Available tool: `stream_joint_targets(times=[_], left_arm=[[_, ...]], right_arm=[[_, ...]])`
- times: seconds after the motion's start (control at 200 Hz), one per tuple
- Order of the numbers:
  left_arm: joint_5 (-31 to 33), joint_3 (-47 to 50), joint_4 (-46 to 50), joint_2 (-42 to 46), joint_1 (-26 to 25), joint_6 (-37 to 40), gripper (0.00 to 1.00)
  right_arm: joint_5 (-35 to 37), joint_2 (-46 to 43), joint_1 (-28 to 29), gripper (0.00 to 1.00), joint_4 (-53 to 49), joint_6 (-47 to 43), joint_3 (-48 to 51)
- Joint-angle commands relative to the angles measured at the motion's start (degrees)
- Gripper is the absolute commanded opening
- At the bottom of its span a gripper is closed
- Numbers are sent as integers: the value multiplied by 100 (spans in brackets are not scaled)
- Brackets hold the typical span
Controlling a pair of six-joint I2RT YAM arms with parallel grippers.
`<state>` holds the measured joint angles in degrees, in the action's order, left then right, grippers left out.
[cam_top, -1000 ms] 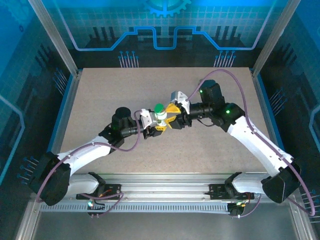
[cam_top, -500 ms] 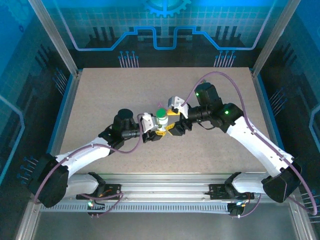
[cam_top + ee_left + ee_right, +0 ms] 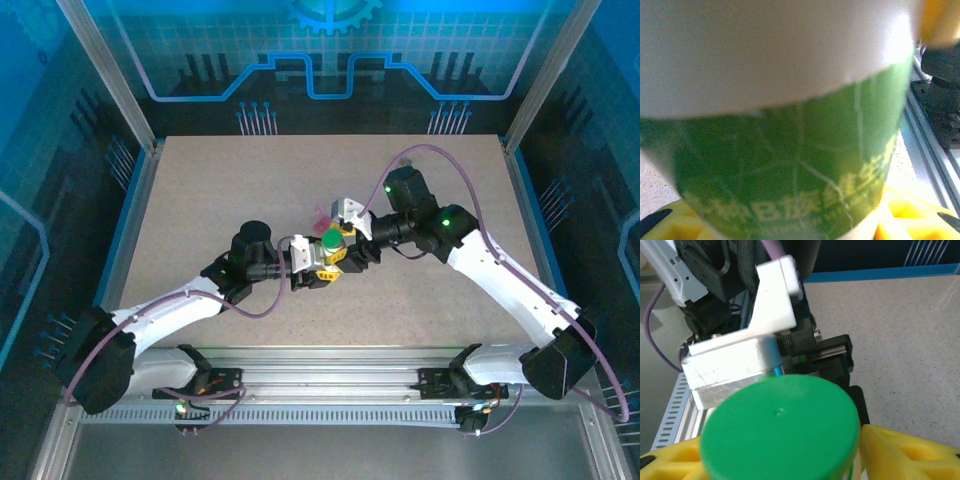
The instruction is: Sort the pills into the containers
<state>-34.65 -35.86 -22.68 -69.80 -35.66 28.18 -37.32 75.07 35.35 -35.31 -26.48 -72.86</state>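
White bottle (image 3: 331,247) with green cap (image 3: 780,432) is held upright, cap up, pinned between the two arms. The wrist view of the left claw (image 3: 790,222) has the green label right up against the lens with yellow fingertips (image 3: 912,220) either side of the body, so the left claw is closed partway around the bottle and is what holds it. Can't tell if the base touches the counter (image 3: 200,200) or hangs just above it. The right claw (image 3: 782,460) comes in from the far right and straddles the cap, with yellow fingers (image 3: 905,455) flanking it on both sides. The one finger looks to be at the cap's edge, but whether it is actually clamping or just bracketing is not readable, so call that one unknown. Small pink thing (image 3: 321,214) lies on the counter just behind the claws. It may be the vial, but it is too small to confirm. Progress read: early. Cap is still on, so this container isn't open yet and nothing can go in. This looks like a handover, left passing the bottle to the right. Left to do: cap off, pills in, then the other containers. Whether any pill is already sorted can't be judged from here.
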Motion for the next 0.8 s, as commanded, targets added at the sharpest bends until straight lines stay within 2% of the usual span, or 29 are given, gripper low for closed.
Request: stream_joint_targets(times=[0.0,0.1,0.29,0.315,0.415,0.435,0.455,0.465,0.47,0.48,0.495,0.605,0.69,0.75,0.796], left_arm=[[-309,-255,-118,37,-46,214,0],[-304,-304,-88,52,-46,216,0],[-165,-354,-23,18,-42,201,0],[-105,-345,-60,11,-46,179,3],[192,-242,-228,-10,-46,72,30],[267,-211,-284,-7,-46,54,39],[331,-172,-336,-8,-40,39,54],[347,-157,-367,0,-45,34,64],[364,-145,-386,1,-46,32,71],[405,-124,-408,6,-46,32,91],[453,-105,-434,10,-46,25,98],[908,100,-842,45,-40,-160,99],[1384,367,-1373,76,-46,-371,99],[1988,486,-1602,94,-41,-566,99],[2668,526,-1712,119,-44,-795,99]], right_arm=[[-238,113,86,62,-232,-294,60],[-185,106,90,59,-227,-330,96],[43,-148,75,36,243,-125,340],[72,-202,64,33,339,-65,399],[85,-503,-105,24,919,405,753],[90,-548,-154,22,1063,525,847],[92,-623,-206,22,1230,655,943],[97,-655,-236,22,1301,717,994],[109,-675,-246,21,1353,764,1020],[128,-703,-279,22,1437,830,1072],[182,-774,-326,22,1577,965,1164],[793,-1027,-668,22,2549,1852,1817],[1834,-1065,-821,21,3067,2475,2211],[2574,-1018,-831,21,3287,2761,2563],[3072,-935,-830,21,3425,2958,2714]])
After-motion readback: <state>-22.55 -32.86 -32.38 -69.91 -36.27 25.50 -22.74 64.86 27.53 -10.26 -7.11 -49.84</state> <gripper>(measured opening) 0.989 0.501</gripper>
